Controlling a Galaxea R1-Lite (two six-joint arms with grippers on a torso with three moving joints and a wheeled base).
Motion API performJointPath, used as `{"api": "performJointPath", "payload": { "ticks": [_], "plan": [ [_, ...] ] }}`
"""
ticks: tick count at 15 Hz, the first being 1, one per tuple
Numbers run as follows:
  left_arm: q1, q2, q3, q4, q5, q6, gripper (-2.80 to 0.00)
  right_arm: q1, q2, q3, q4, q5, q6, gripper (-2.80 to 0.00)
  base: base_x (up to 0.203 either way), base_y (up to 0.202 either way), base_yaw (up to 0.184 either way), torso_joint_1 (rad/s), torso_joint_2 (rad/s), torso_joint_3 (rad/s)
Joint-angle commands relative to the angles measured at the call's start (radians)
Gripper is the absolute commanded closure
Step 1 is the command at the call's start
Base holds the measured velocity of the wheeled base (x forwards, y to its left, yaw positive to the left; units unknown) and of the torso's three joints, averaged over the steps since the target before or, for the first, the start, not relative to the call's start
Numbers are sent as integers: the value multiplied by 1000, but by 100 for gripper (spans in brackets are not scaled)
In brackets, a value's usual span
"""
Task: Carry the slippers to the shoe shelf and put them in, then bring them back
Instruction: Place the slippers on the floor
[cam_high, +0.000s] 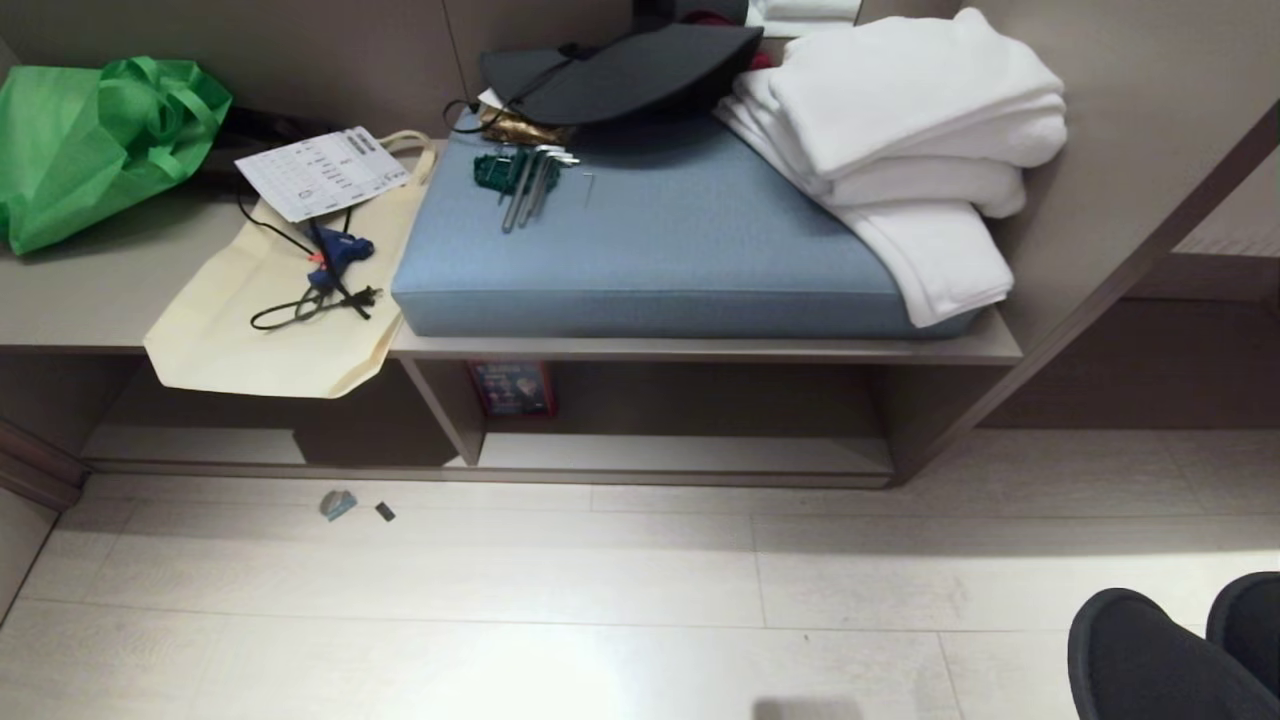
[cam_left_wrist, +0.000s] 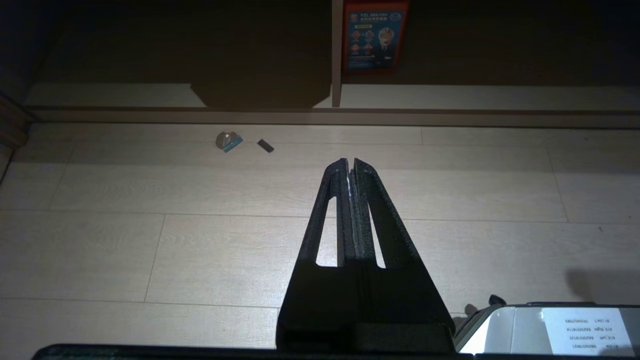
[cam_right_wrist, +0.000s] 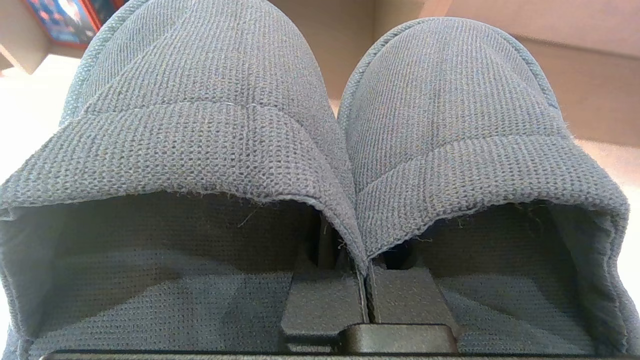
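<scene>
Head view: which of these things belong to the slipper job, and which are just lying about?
Job:
slippers, pinched together by the right gripper
shoe shelf, open bay under the bench

Lying about:
blue cushion
white towels
green bag
cream tote
hex keys
floor scraps

Slippers (cam_right_wrist: 200, 125): coarse-knit matt cloth. Bench cushion (cam_high: 660, 250): woven fabric. Towels (cam_high: 900, 130): soft terry cloth. Floor (cam_high: 500, 600): smooth, slightly glossy wood-look boards.
</scene>
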Motion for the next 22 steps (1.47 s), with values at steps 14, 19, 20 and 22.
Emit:
{"api": "performJointPath", "payload": {
  "ticks": [14,19,20,22],
  "plan": [
    [0,1,0,0,0,-1,0,0,2,0,0,0,-3,0,0,0,0,2,2,202],
    [0,1,0,-1,0,-1,0,0,2,0,0,0,-3,0,0,0,0,-1,1,199],
    [0,1,0,-1,0,-1,0,0,2,0,0,0,-3,0,0,0,0,7,2,207],
    [0,1,0,-1,0,-1,0,0,2,0,0,0,-3,0,0,0,0,5,2,206]
  ]
}}
